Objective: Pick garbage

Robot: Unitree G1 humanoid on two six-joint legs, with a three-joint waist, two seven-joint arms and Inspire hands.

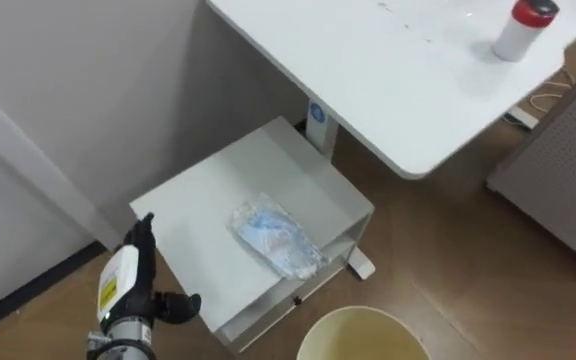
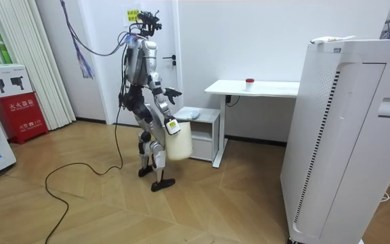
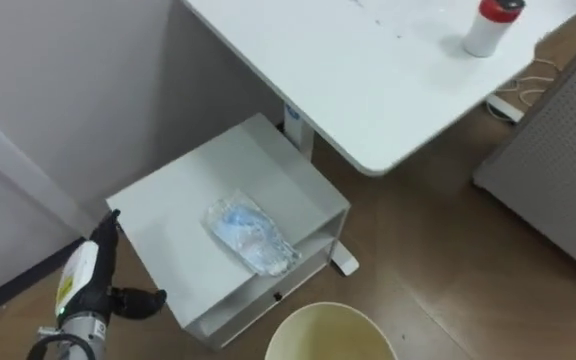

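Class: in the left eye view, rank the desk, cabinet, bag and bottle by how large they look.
1. desk, largest
2. cabinet
3. bag
4. bottle, smallest; it stands farther from the camera than the bag, so their true sizes stay unsure.

White desk (image 1: 368, 60) and low white cabinet (image 1: 268, 165) against a pale wall (image 1: 88, 80), on brown wooden floor (image 1: 468, 265)

We look steeply down from the head through two eyes side by side — both close on the low cabinet (image 1: 203, 200), with the desk (image 1: 368, 70) at upper right and the bin (image 1: 360, 328) at the bottom edge. Our room camera stands well off, level, sharing that cabinet and desk at mid-frame.
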